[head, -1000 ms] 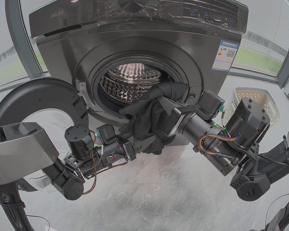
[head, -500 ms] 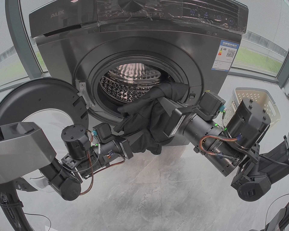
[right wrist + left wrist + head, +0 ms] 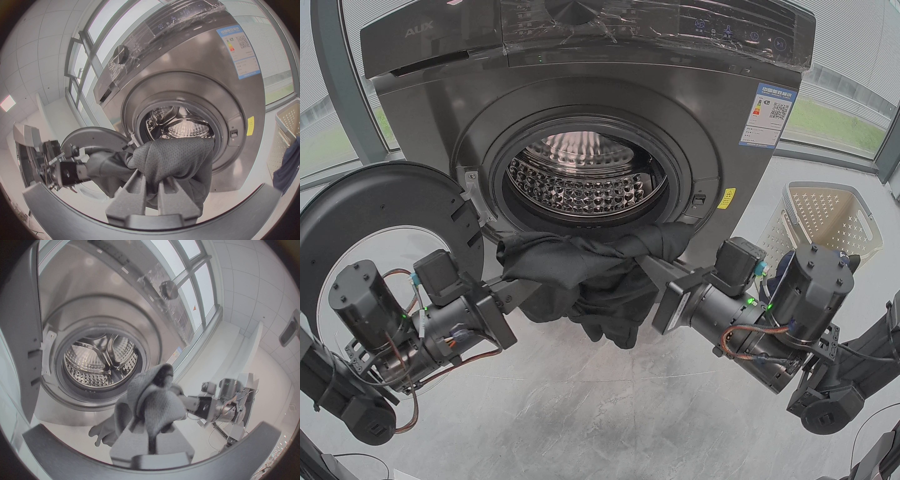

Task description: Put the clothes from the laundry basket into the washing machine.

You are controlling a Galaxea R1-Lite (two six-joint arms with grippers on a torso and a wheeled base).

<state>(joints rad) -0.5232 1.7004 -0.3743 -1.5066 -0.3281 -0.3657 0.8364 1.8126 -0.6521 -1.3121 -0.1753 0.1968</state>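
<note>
A dark garment hangs stretched between my two grippers, just below and in front of the washing machine's round opening. My left gripper is shut on the garment's left end, and cloth drapes over its fingers. My right gripper is shut on the right end, with fabric bunched over its fingertips. The steel drum behind is bare. The white laundry basket stands on the floor at the right.
The machine's round door stands swung open on the left, close behind my left arm. A dark blue cloth hangs over the basket's rim. Grey floor lies open in front of the machine.
Both grippers have drawn back from the drum opening, the left rising and the right sinking. The left one swung out to the left, so the garment came off the opening's rim and is spread between them.
</note>
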